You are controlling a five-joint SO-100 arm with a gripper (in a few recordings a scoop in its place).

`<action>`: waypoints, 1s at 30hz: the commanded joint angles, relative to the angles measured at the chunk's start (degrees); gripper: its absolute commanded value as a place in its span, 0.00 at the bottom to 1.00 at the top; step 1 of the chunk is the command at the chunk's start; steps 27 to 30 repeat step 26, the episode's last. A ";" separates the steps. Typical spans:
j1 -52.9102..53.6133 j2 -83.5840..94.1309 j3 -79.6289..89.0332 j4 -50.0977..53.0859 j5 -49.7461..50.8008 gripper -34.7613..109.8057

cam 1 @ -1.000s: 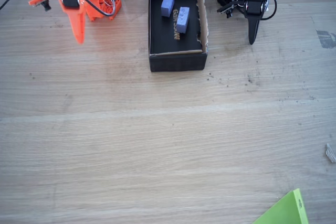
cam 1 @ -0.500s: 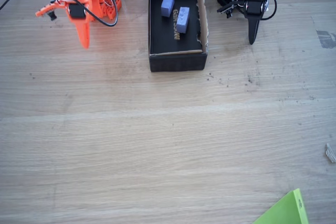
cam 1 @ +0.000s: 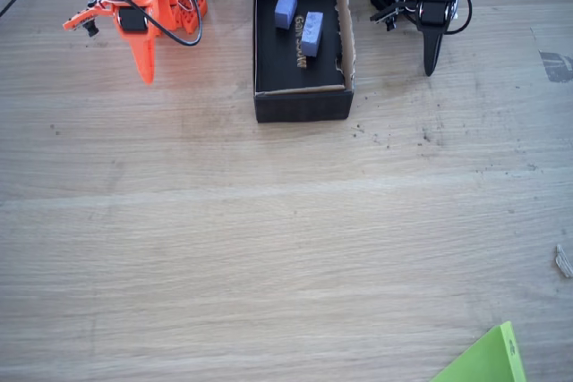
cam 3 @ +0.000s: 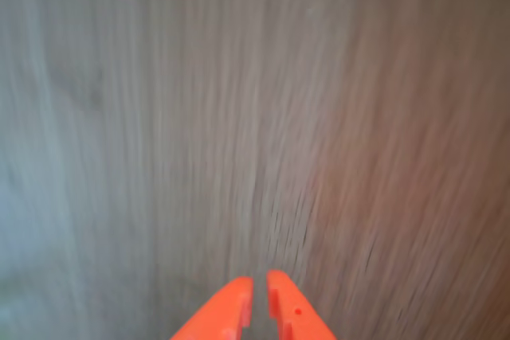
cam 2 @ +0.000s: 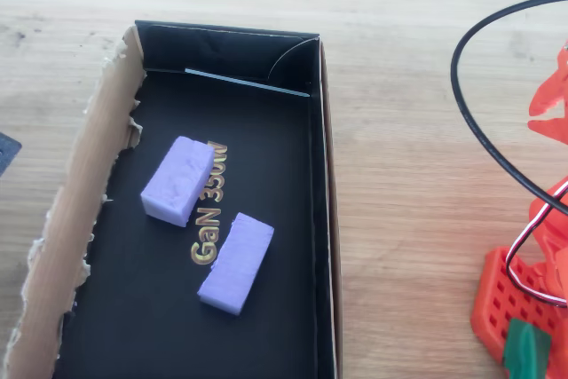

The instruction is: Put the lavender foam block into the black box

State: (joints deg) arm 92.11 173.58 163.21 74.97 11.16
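lavender foam block (cam 1: 312, 33): on floor of black box (cam 1: 301, 106), beside another lavender block (cam 1: 286, 6). orange gripper (cam 1: 144, 73): well apart at 9 o'clock, fingers nearly together, empty.

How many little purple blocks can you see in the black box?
2. Both lie on the floor of the black box. In the overhead view one foam block is beside the gold lettering; the other lies upper left of it, apart.

The orange arm's end effector (cam 1: 144, 72) points down, fingers (cam 3: 229, 308) nearly together, holding nothing.
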 commanded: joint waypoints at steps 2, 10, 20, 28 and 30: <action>-2.37 0.53 0.18 -0.09 1.49 0.24; -2.72 0.53 0.18 -0.09 1.49 0.24; -2.72 0.53 0.18 -0.09 1.49 0.24; -2.72 0.53 0.18 -0.09 1.49 0.24; -2.72 0.53 0.18 -0.09 1.49 0.24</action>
